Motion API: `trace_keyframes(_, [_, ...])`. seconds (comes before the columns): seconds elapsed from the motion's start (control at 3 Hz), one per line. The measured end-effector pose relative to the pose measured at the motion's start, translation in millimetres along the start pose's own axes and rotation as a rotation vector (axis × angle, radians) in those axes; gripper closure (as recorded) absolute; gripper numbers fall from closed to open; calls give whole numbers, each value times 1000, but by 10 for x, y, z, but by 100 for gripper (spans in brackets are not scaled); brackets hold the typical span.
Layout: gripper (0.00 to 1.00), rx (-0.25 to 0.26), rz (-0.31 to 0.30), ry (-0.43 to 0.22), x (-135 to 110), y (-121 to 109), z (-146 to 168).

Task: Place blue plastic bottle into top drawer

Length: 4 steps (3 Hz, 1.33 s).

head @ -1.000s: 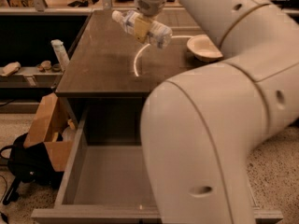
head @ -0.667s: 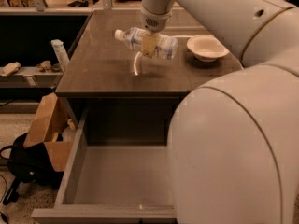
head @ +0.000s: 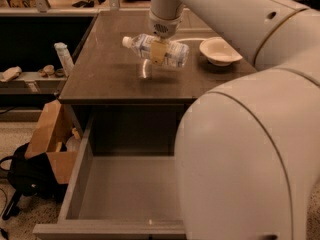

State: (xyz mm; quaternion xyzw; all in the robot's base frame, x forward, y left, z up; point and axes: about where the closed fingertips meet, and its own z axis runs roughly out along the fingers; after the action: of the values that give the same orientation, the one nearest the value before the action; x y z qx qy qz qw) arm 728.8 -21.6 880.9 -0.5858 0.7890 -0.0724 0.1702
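The blue plastic bottle (head: 172, 54), clear with a white cap pointing left, hangs sideways above the dark tabletop (head: 110, 71). My gripper (head: 159, 50) reaches down from the white arm and is shut on the bottle's middle. The top drawer (head: 80, 169) is pulled out below the table's front edge, grey and with nothing lying in it. Its right part is hidden behind my arm. The bottle is over the tabletop, well behind the drawer's opening.
A white bowl (head: 219, 51) sits on the tabletop to the right of the bottle. A slim white bottle (head: 62, 56) stands on a low shelf at the left. A cardboard box (head: 50, 139) and a black bag (head: 25, 176) lie on the floor left of the drawer.
The gripper with the bottle has moved a little toward the table's front edge and lower in view. The arm's bulk has shifted right, baring more of the drawer.
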Motion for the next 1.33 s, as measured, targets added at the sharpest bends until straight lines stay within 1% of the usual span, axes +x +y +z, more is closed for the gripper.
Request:
trace_keyframes(0.33, [100,-13,-16,0,-47,-30,54])
trace_keyframes(0.67, [100,-28,-28,6,-9,-26,77])
trace_keyframes(1.0, [100,-30,-29,7,0,-26,79])
trace_keyframes(1.33, [100,-27,15,36,213,34,21])
